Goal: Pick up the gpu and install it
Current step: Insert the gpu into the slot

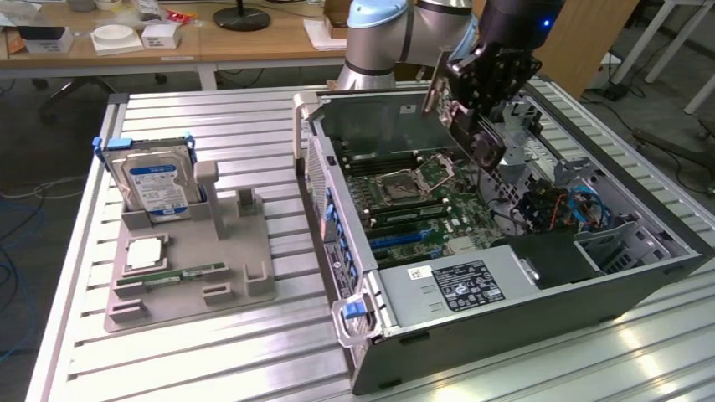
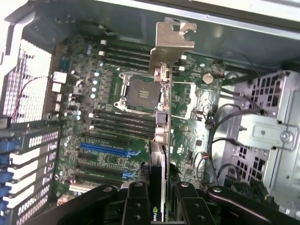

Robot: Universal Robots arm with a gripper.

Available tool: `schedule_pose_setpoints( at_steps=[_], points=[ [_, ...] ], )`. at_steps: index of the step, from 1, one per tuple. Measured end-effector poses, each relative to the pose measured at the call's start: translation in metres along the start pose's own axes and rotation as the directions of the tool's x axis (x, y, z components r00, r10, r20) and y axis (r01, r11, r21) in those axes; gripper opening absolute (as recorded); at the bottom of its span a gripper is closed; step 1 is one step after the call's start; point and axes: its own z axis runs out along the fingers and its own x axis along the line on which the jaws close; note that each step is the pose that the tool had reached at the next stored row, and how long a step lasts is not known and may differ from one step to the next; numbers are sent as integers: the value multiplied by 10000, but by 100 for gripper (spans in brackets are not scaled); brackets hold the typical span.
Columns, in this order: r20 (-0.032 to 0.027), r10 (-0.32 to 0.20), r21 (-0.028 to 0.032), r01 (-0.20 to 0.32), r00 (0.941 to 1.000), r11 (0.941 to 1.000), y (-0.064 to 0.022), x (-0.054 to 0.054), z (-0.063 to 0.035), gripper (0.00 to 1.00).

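Note:
My gripper (image 1: 483, 99) hangs over the open computer case (image 1: 503, 293), shut on the gpu (image 1: 456, 107). The card is dark and flat, held tilted above the motherboard (image 1: 416, 205), clear of it. In the wrist view the gpu (image 2: 161, 117) runs edge-on from between the black fingers (image 2: 137, 202) out to its metal bracket (image 2: 171, 40). My gripper (image 2: 159, 190) grips the card's near end. Below the card lie the motherboard (image 2: 84, 108), the CPU socket (image 2: 139, 91) and the blue expansion slots (image 2: 105, 150).
On the exterior view's left stands a grey fixture tray (image 1: 240, 251) with the silver hard drive (image 1: 156, 186) upright and a green memory stick (image 1: 187, 273). Cables (image 1: 572, 205) and a metal drive cage (image 2: 267, 133) crowd one side of the case.

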Motion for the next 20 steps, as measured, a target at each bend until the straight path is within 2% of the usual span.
schedule_pose_setpoints(
  at_steps=[5, 11, 14, 20],
  points=[
    [-27, -779, 3, 779, 9970, 9970, 0, 0, 5, 26],
    [-61, -1703, 3, 1703, 9854, 9854, -1, 0, 12, 26],
    [-75, -2088, 3, 2088, 9779, 9780, -1, 0, 16, 26],
    [-104, -2868, -1, 2868, 9579, 9580, -2, 0, 23, 26]
  ],
)
